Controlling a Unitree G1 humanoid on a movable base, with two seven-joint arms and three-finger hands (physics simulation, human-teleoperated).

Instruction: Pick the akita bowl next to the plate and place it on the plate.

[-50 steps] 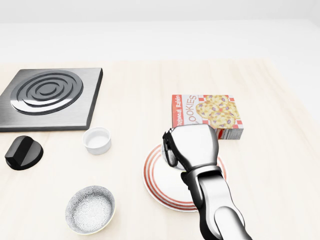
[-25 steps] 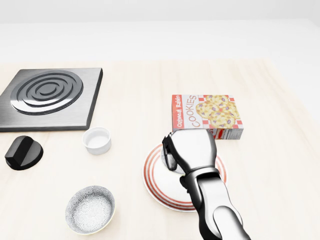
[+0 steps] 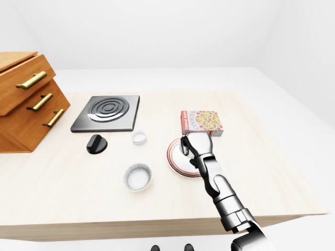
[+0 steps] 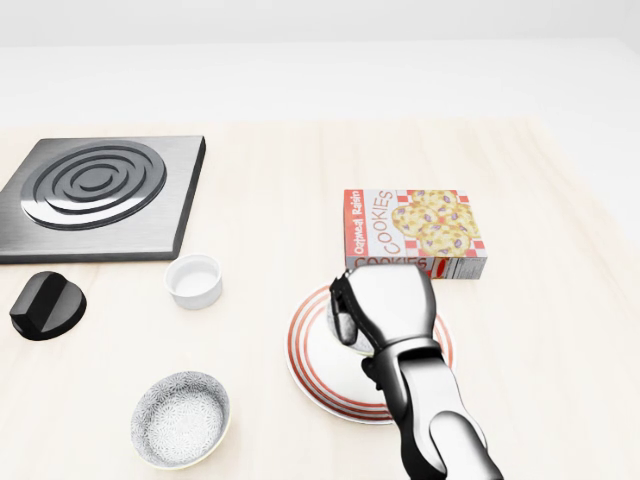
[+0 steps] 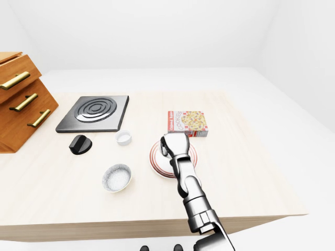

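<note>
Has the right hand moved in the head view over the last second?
Yes. Judged against the cookie box, the right hand has slid slightly toward the bottom of the view, and is above the plate.

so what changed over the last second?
The robot's right hand slid slightly toward the bottom of the head view, settling lower over the red-ringed white plate. Its fingers stay curled; whether they hold anything is hidden. Nothing visibly taken or released. The cookie box, small white ramekin, speckled grey bowl, black knob and grey stove plate have not moved.
</note>
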